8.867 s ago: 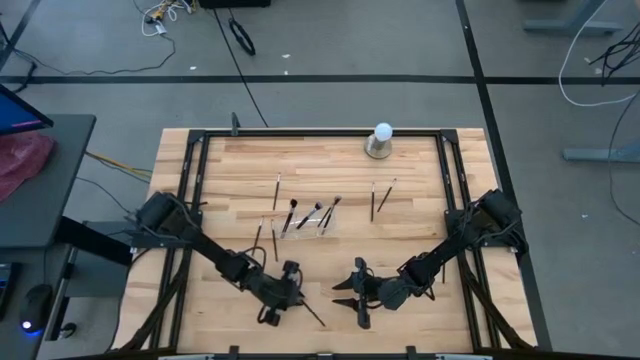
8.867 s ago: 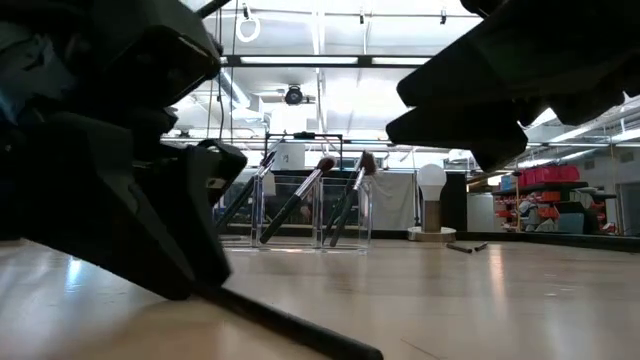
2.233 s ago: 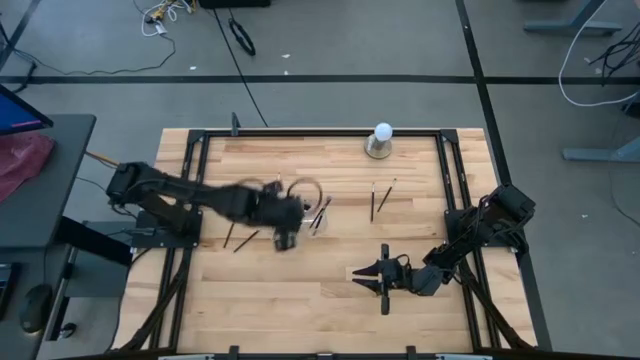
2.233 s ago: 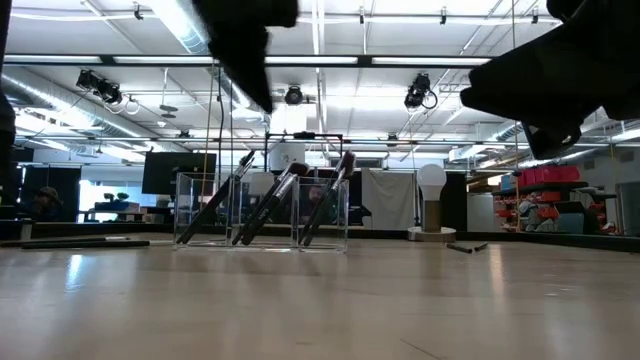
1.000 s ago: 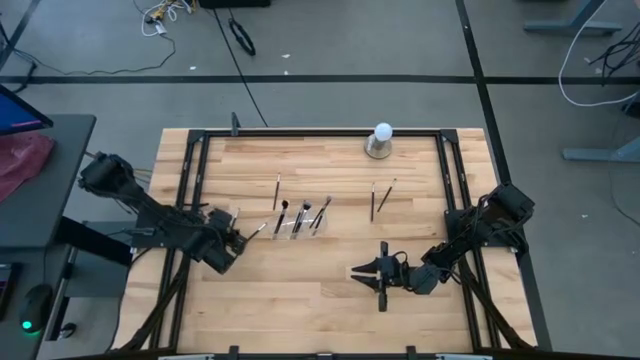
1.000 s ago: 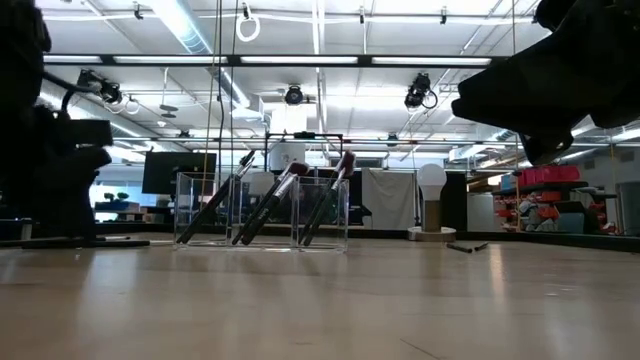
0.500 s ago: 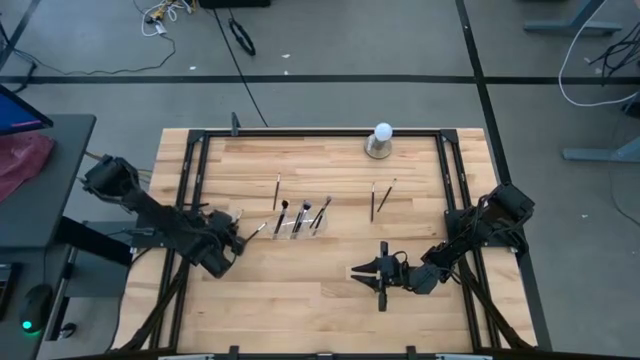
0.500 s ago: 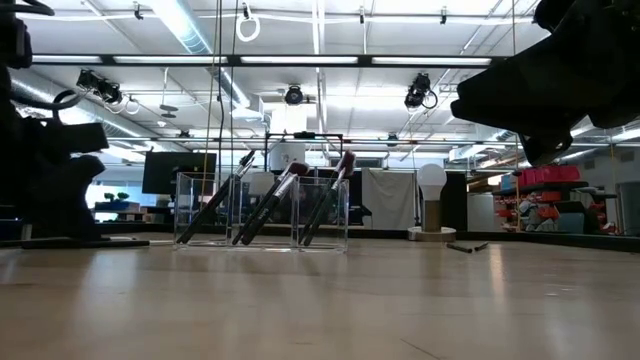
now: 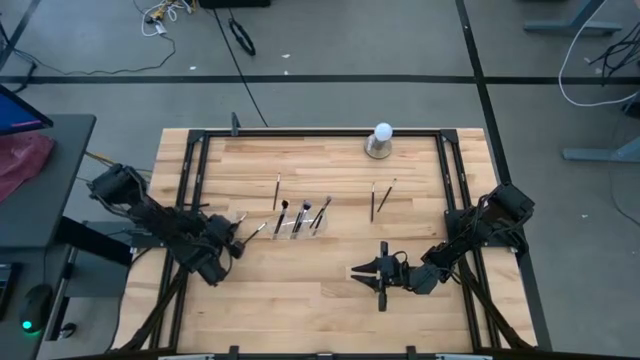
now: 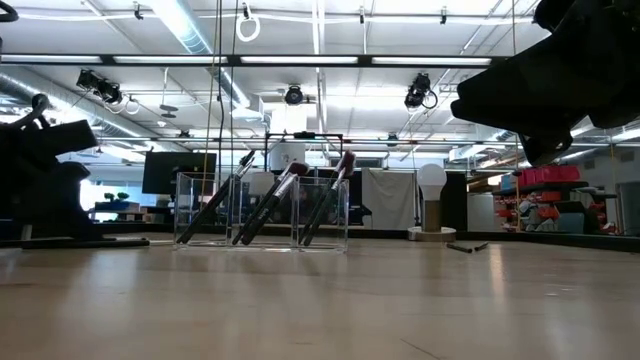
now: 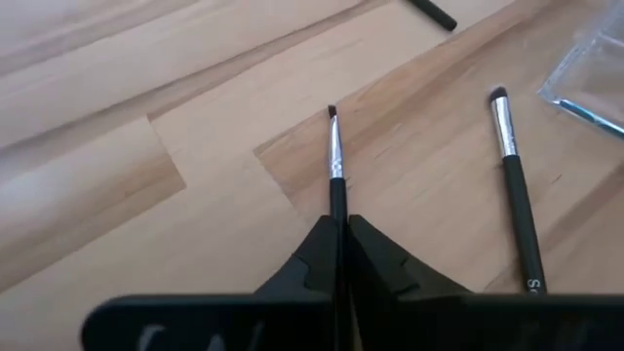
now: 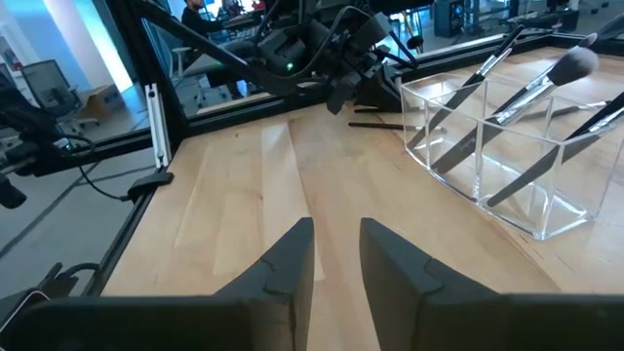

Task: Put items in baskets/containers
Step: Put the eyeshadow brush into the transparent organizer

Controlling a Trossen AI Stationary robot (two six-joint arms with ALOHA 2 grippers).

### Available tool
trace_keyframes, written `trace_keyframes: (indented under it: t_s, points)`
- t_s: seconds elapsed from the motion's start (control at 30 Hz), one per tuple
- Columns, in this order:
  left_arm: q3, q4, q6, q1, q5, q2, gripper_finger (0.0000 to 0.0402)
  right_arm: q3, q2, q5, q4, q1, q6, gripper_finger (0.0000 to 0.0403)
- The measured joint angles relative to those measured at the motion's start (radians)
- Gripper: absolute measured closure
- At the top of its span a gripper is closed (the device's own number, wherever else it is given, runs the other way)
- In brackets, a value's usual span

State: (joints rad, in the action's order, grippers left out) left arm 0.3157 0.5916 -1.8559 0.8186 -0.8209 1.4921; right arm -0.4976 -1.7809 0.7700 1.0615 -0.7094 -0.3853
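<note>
My left gripper is at the table's left side, just left of the clear holder, and is shut on a thin dark brush with a silvery ferrule. A second brush lies on the wood beside it. The holder stands on the table with three brushes leaning in its compartments. More brushes lie loose on the table: one beyond the holder and two to its right. My right gripper waits open near the table's near right, facing the holder. My left gripper pinches the thin brush by its dark handle, between the two shut fingers. The fingers lie along the brush, whose ferrule and tip stick out ahead of them. Whether the tip rests on the wood, I cannot tell.
A white ball on a grey base stands at the far edge. A black frame runs along the table's sides. Bare wood lies between the two grippers along the near half.
My left gripper has moved left from the table's near middle to just left of the holder; in the low view it has slid farther left. The holder, its brushes and my right arm have moved a little.
</note>
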Motion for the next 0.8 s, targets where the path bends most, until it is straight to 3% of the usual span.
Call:
trace_keyframes:
  t_s: [0.27, 0.4, 0.63, 0.8]
  points:
    - [0.041, 0.142, -0.020, 0.010, 0.035, -0.058, 0.0389, 0.000, 0.000, 0.000, 0.000, 0.000, -0.003, 0.0316]
    - [0.087, 0.254, -0.018, 0.009, 0.004, -0.105, 0.0386, 0.000, 0.000, 0.000, 0.000, 0.000, -0.007, 0.0316]
    - [0.224, 0.458, 0.023, 0.009, -0.158, -0.177, 0.0388, 0.000, 0.000, 0.000, 0.007, 0.001, -0.007, 0.0316]
    - [0.381, 0.463, 0.240, 0.009, -0.255, -0.207, 0.0384, 0.000, 0.000, -0.003, 0.023, 0.001, -0.007, 0.0316]
